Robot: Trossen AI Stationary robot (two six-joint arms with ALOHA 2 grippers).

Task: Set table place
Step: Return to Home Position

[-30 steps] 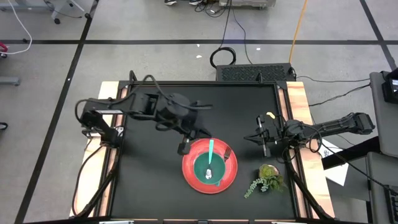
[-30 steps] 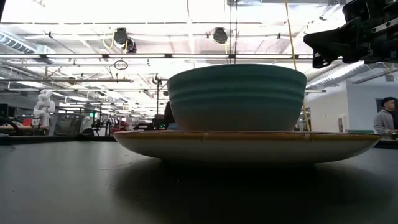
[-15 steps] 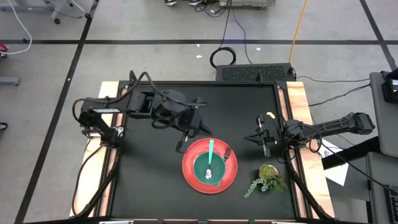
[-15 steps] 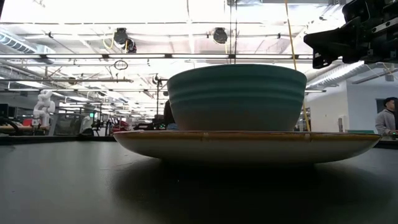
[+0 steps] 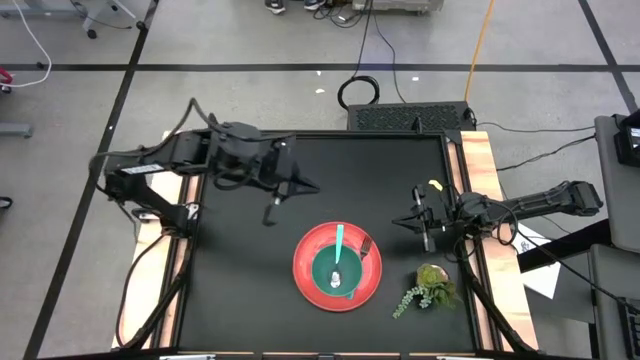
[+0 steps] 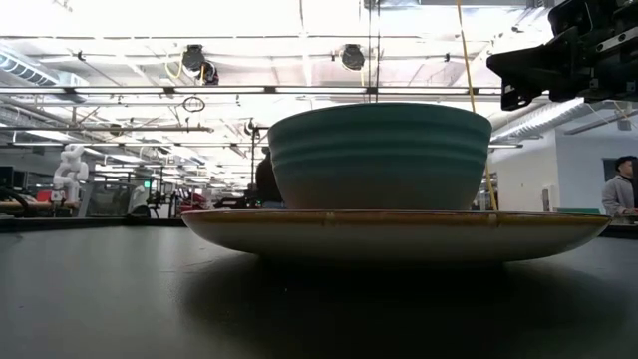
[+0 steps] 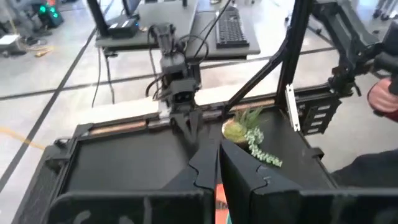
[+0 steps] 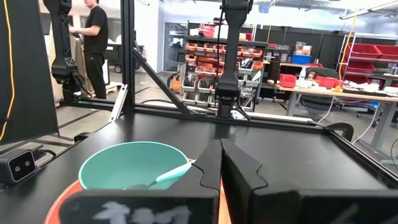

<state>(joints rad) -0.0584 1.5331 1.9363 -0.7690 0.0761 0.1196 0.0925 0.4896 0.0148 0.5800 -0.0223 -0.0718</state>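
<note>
A round red plate [image 5: 303,270] lies on the black table [image 5: 230,290], right of its middle and toward the near edge. A green bowl [image 5: 328,268] stands on it; both also show in the low view, the bowl [image 6: 379,155] on the plate [image 6: 399,231]. A teal-handled spoon [image 5: 339,243] lies in the bowl, its handle over the far rim. A fork [image 5: 367,243] rests on the plate's far right part. My left gripper [image 5: 272,212] is shut and empty, up over the table, far-left of the plate. My right gripper [image 5: 425,236] is shut and empty, right of the plate.
A leafy green plant sprig [image 5: 428,287] lies near the table's right near corner; it also shows in the left wrist view [image 7: 249,134]. Pale wooden strips [image 5: 478,170] run along both side edges. People stand in the room beyond the table [image 8: 93,37].
My left gripper has drawn back from the plate's far-left rim toward the table's far left, staying shut. The plate, bowl and cutlery have stayed where they were.
</note>
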